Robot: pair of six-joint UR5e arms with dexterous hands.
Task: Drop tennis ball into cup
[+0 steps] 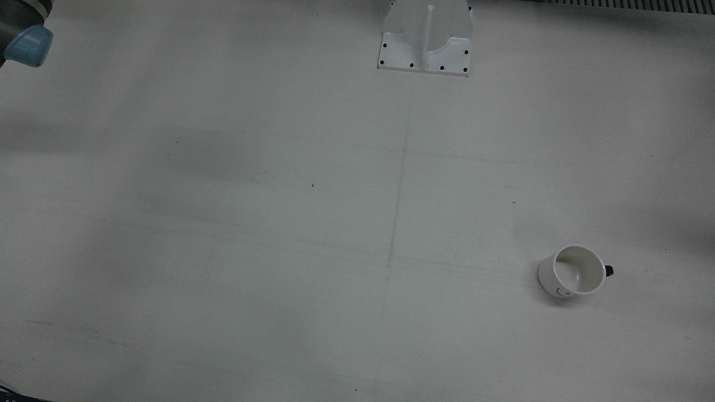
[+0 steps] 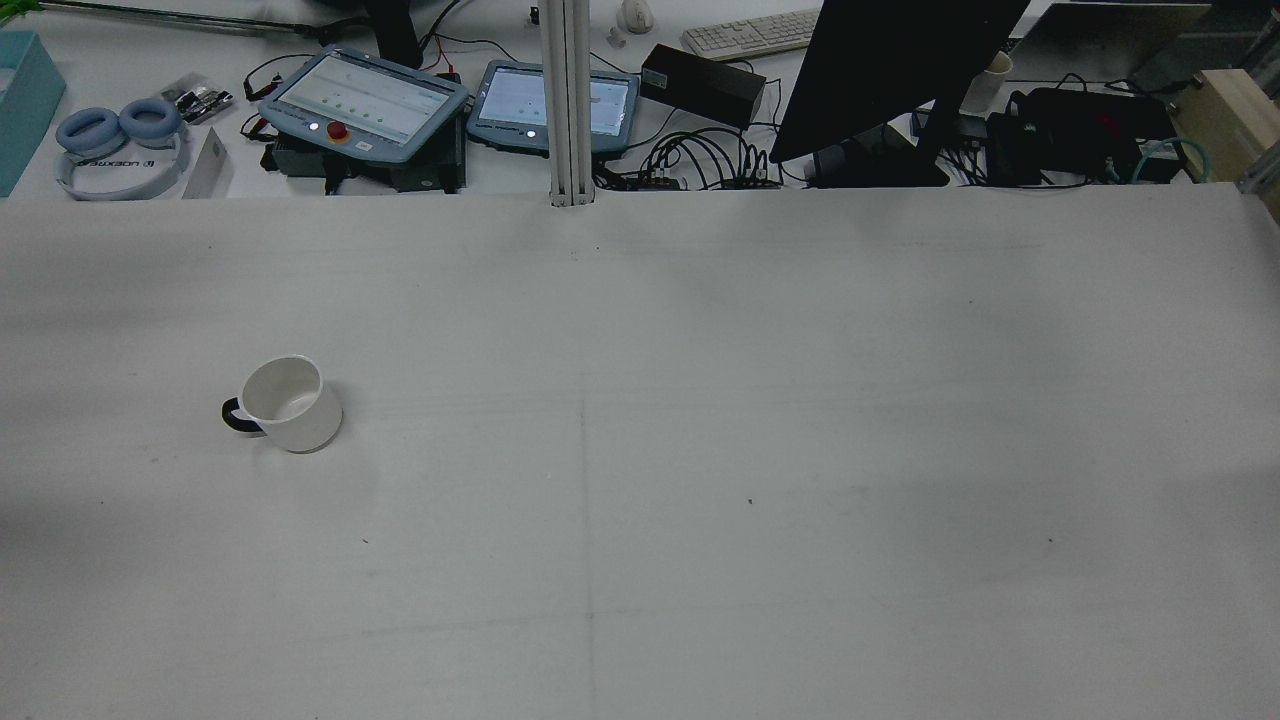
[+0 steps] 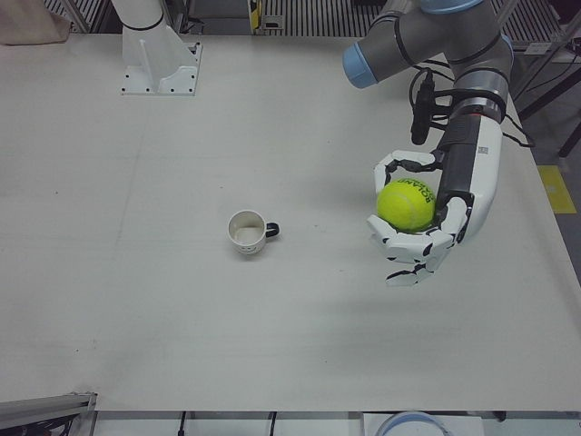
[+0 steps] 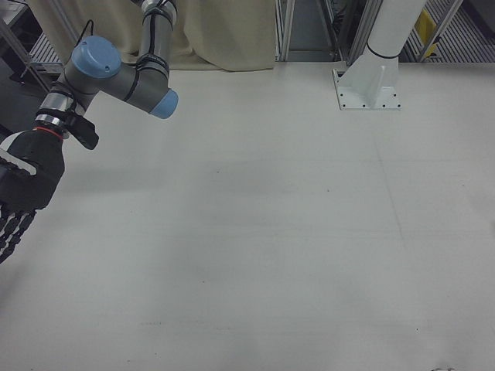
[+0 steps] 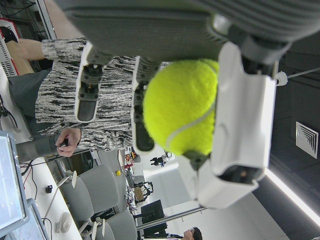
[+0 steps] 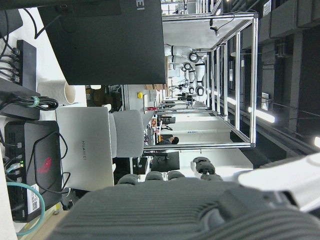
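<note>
A yellow-green tennis ball (image 3: 406,205) sits in my left hand (image 3: 427,218), whose fingers curl around it. The hand hangs above the table, well to the view's right of the cup in the left-front view. The left hand view shows the ball (image 5: 182,112) close up between the fingers (image 5: 240,125). The white cup (image 3: 247,232) with a dark handle stands upright on the table, and also shows in the front view (image 1: 572,272) and the rear view (image 2: 290,403). My right hand (image 4: 19,193) is at the left edge of the right-front view, fingers straight and empty.
A white arm pedestal stands at the table's robot side. A blue joint of the right arm (image 1: 28,44) shows at a corner. Teach pendants (image 2: 365,100), a monitor (image 2: 890,70) and headphones (image 2: 120,140) lie beyond the far edge.
</note>
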